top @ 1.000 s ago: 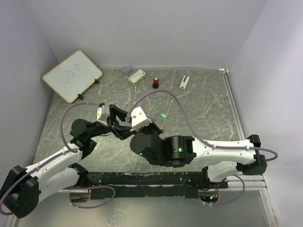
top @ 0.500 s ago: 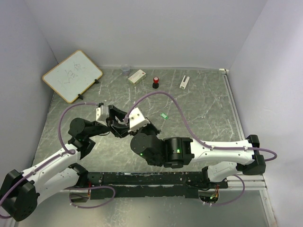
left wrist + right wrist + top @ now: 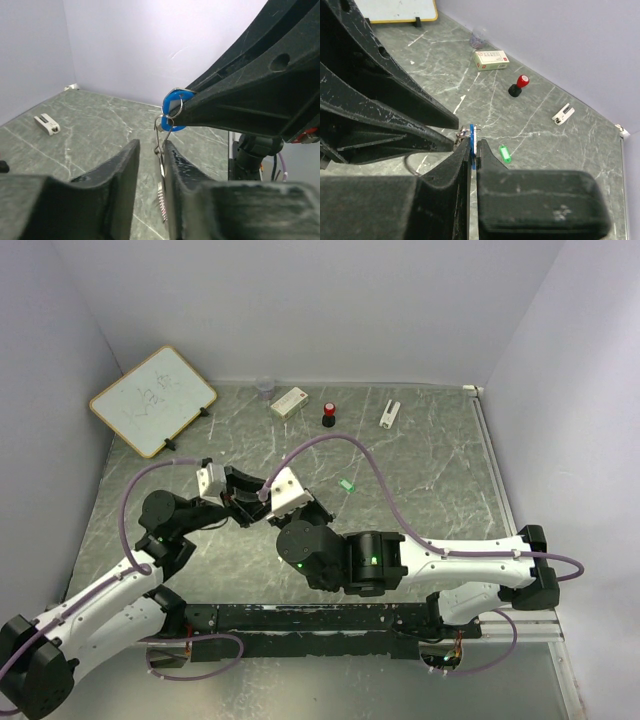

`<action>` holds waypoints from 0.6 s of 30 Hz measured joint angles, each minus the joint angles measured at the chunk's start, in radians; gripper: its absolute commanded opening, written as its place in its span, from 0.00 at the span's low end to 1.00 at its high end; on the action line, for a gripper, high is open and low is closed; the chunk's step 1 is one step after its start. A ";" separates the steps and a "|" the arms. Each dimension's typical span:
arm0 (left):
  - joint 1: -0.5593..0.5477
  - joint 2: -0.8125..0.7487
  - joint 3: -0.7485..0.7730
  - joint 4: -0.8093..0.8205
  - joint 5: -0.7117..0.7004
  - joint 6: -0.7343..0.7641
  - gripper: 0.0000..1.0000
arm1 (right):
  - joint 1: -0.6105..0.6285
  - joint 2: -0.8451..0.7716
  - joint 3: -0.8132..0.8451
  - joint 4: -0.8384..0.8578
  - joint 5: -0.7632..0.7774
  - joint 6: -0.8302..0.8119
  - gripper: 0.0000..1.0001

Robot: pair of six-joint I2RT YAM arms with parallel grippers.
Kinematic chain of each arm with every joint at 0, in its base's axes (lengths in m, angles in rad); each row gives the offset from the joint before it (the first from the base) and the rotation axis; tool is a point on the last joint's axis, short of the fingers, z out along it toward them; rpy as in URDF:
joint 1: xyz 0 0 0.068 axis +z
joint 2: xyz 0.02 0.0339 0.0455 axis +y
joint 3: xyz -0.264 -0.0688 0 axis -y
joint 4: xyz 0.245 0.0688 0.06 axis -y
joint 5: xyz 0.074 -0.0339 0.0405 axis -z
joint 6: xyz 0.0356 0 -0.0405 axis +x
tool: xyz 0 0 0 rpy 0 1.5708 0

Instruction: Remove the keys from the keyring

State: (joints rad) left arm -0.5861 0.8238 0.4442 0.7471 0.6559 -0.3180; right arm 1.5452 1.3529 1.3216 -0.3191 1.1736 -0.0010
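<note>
We see two black robot claws meeting in mid-air above a grey-green marbled table [image 3: 430,455]. The keyring [image 3: 157,131] hangs between them: a thin silvery wire loop, much smaller than either claw.

A blue key [image 3: 169,104] tag is threaded on the loop. The round blue plastic tag is pinched between the pressed-together fingers of the right gripper [image 3: 472,150]. We see the tag edge-on from that wrist, as a thin blue sliver.

A silvery key [image 3: 161,192] dangles straight down from the ring, its toothed blade narrow and dull metal. The blade hangs in the slot of the left gripper [image 3: 151,150], whose jaws stand slightly apart. It lies close against one finger, and a gap shows on its other side.

A green key [image 3: 505,153] tag lies flat on the table by itself, to the right of the claws and well apart from the ring.

Along the back wall we find a small clear cup [image 3: 264,387]; we cannot tell whether anything is in it. Next to it is a white box [image 3: 289,402], which is closed. Further right are a red-capped black knob [image 3: 329,416] standing upright and a white clip [image 3: 389,413] lying flat. A small whiteboard [image 3: 153,400] with faint writing leans at the back left.
</note>
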 measured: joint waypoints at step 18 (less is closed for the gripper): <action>0.000 -0.024 0.000 -0.021 -0.052 0.013 0.56 | 0.001 0.012 -0.008 0.038 -0.010 -0.016 0.00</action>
State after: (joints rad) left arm -0.5861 0.7994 0.4442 0.7265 0.6041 -0.3046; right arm 1.5459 1.3651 1.3140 -0.2813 1.1633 -0.0166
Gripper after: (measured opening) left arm 0.571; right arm 0.024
